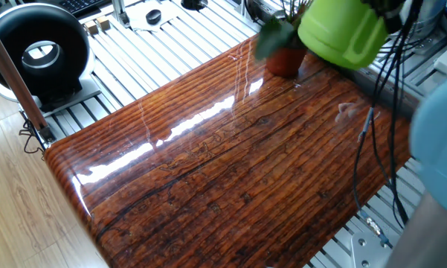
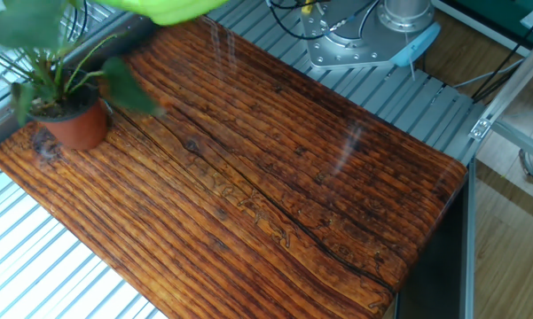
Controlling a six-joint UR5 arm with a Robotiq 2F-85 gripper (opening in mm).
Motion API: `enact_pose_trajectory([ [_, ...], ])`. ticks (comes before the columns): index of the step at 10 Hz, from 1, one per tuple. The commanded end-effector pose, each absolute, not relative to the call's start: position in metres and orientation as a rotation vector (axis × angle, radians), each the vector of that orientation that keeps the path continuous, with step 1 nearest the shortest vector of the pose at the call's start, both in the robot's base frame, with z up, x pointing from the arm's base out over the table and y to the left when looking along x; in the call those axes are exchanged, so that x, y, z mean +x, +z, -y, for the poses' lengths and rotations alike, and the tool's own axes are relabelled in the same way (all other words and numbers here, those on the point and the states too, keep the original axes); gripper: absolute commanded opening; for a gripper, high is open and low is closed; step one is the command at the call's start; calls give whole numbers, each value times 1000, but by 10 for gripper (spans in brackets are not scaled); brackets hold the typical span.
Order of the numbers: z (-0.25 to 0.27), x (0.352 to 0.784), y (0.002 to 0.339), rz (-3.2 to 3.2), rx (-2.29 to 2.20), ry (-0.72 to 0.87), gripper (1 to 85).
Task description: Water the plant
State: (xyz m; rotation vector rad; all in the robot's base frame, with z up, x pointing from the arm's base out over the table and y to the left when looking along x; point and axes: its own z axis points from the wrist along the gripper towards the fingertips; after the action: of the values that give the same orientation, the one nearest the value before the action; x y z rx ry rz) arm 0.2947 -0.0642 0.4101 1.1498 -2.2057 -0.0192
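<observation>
The plant sits in a terracotta pot [image 1: 286, 62] at the far corner of the wooden board [image 1: 230, 164]. Its dark leaves [image 1: 271, 33] are motion-blurred. In the other fixed view the pot [image 2: 73, 126] stands at the left, with blurred leaves [image 2: 35, 22] above it. A lime-green watering can [image 1: 342, 33] hangs tilted in the air just right of and above the plant, and shows as a green blur [image 2: 168, 9] at the top edge. My gripper [image 1: 390, 6] is a dark shape at the can's handle, mostly hidden by the can and shut on it.
Black cables [image 1: 379, 112] hang from the arm over the board's right side. The arm's blue-grey body [image 1: 442, 126] fills the right edge. A black ring-shaped device [image 1: 41, 52] stands on the slatted metal frame [image 1: 163, 45] at the left. The arm's base [image 2: 399, 18] is behind the board.
</observation>
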Motion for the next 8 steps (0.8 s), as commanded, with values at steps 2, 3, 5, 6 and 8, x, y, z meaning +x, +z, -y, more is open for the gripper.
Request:
enact_pose_trajectory([
  [2, 39, 306, 407, 2390, 945, 139, 13],
  [3, 45, 316, 404, 2432, 880, 258, 13],
  [5, 34, 313, 399, 2475, 686, 301, 13],
  [6, 20, 309, 396, 2475, 632, 215, 13],
  [8, 23, 322, 389, 2470, 607, 229, 13],
])
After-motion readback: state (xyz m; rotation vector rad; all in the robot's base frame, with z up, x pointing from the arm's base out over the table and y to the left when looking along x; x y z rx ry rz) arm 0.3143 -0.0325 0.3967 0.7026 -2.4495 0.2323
